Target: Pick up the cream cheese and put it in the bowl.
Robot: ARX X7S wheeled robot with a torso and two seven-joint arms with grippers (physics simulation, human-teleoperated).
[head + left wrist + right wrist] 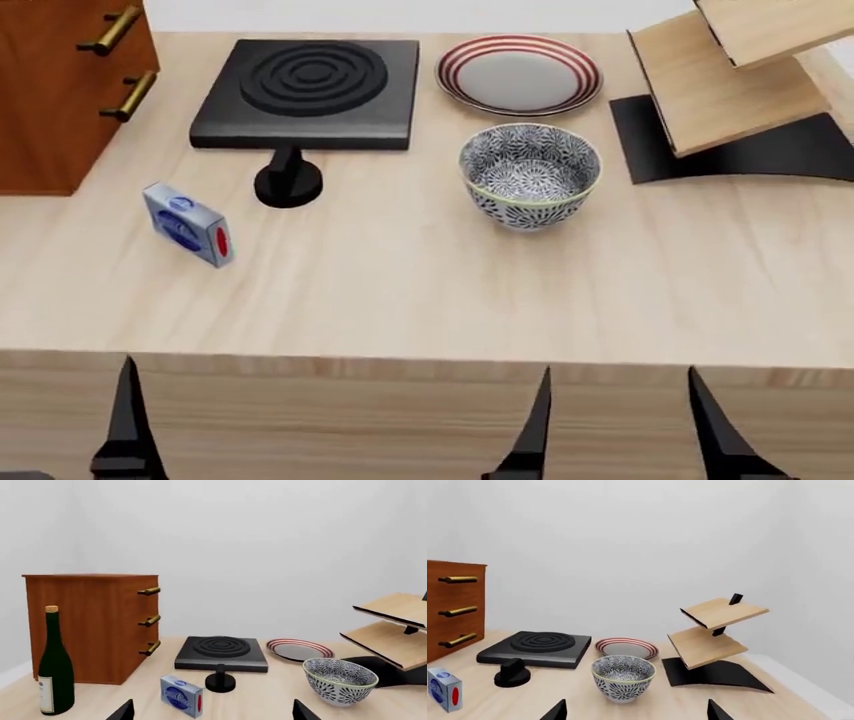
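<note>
The cream cheese [187,225], a small pale blue box with a blue oval logo and a red end, stands on its edge at the left of the wooden table [400,290]. The left wrist view shows the cream cheese [181,696] just ahead of my left gripper [213,711], which is open and empty. The blue-and-white patterned bowl [530,175] stands upright and empty at the table's middle. My right gripper [637,711] is open with nothing in it, short of the bowl [623,677]. In the head view both grippers stay at the near table edge, the right gripper [621,400] below the bowl.
A black burner [307,90] with its knob [287,180] lies behind the cream cheese. A red-ringed plate [518,75] sits behind the bowl. A wooden drawer cabinet [54,90] stands at far left, a wine bottle [55,665] beside it, and a tilted wooden rack [734,70] at far right.
</note>
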